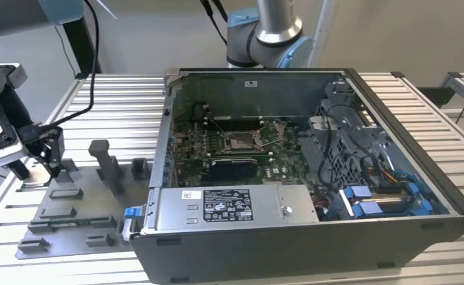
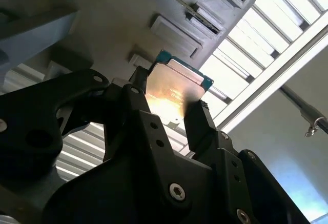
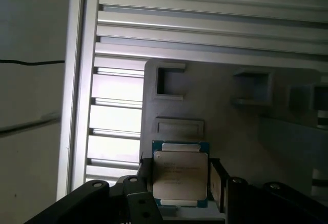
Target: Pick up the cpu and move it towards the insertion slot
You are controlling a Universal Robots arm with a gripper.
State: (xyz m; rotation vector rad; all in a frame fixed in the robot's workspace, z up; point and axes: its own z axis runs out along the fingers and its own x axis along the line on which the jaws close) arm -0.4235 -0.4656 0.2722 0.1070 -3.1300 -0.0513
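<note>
The cpu (image 2: pixel 174 88) is a small flat square chip with a silvery top and a thin greenish edge, and it sits between the black fingers in both wrist views. My gripper (image 2: pixel 166 101) is shut on the cpu (image 3: pixel 180 175), with one finger (image 3: pixel 145 171) pressed against each side. In the exterior view my gripper (image 1: pixel 43 155) hangs over the far corner of the grey fixture plate (image 1: pixel 73 217), at that view's left. The insertion slot (image 1: pixel 240 141) is a silvery-framed square socket on the green board inside the open computer case (image 1: pixel 311 237), well off to the exterior view's right of my gripper.
Upright grey fixture blocks (image 1: pixel 106 166) stand on the plate between my gripper and the case wall. A black rectangular block (image 1: pixel 232 168) lies just in front of the slot. Cables and a drive cage (image 1: pixel 350 142) crowd the case's right side. Everything rests on a slatted aluminium table (image 1: pixel 120 107).
</note>
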